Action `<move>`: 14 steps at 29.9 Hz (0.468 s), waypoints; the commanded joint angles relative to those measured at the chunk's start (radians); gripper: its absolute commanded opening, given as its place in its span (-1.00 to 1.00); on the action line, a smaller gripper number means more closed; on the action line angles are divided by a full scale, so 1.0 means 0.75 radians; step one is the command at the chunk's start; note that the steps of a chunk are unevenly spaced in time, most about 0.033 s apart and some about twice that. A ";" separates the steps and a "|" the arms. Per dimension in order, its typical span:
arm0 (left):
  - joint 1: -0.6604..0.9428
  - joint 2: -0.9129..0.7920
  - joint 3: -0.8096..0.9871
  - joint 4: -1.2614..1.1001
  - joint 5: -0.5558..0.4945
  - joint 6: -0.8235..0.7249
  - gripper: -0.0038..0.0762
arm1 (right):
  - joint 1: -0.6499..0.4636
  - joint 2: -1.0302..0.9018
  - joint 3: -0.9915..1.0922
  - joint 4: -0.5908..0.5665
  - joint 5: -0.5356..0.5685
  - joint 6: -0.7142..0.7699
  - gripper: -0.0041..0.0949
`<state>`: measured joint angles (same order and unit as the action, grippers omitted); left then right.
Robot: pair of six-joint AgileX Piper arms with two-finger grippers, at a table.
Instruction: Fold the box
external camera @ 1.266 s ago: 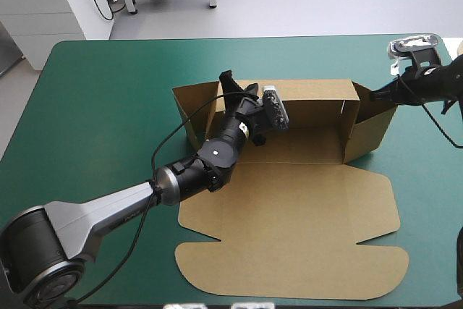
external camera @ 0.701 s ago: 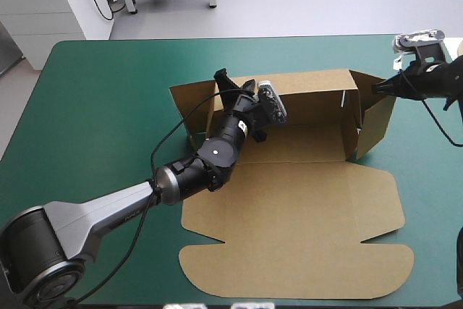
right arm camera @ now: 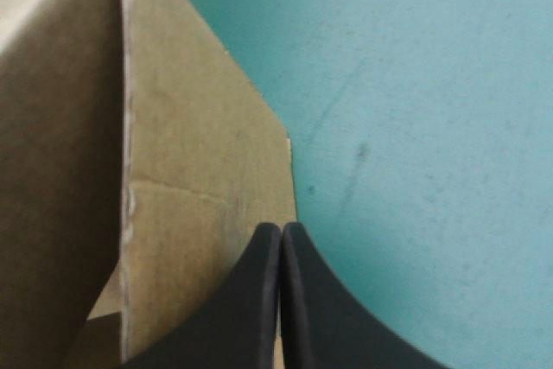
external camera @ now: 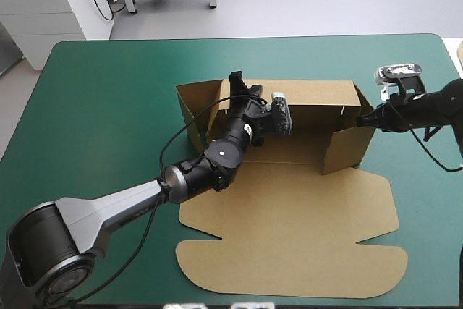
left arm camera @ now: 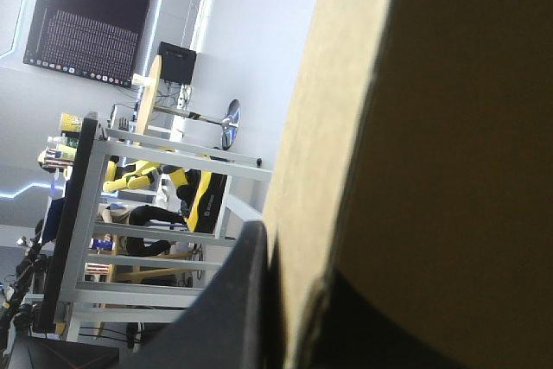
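Currently, left tool (external camera: 243, 86) inside the brown box (external camera: 289, 215), tight on its back wall (external camera: 318, 95); right tool (external camera: 364, 120) closed at the end wall (external camera: 343, 150).

The bench (external camera: 87, 106) fills most of the high view. Its far edge runs straight across near the top, and its two far corners are rounded. Its left edge slants outward toward the near side. A teal-green cover (external camera: 318, 56) lies smooth and flat over it, reaching the edges all round that show. In the right wrist view the cover carries a few faint marks (right arm camera: 360, 153): a small dark smudge, a speck near it, and some thin streaks running slantwise across the cloth.
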<state>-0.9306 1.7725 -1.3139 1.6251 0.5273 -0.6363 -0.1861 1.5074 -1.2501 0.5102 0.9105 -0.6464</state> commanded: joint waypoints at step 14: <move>-0.005 0.051 -0.031 -0.037 0.023 0.007 -0.92 | -0.006 -0.246 0.434 0.587 -0.317 -0.514 -0.95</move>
<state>-0.9306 1.8194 -1.3286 1.6589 0.5563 -0.6049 -0.1861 1.3667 -0.9393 0.8315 0.7169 -0.9386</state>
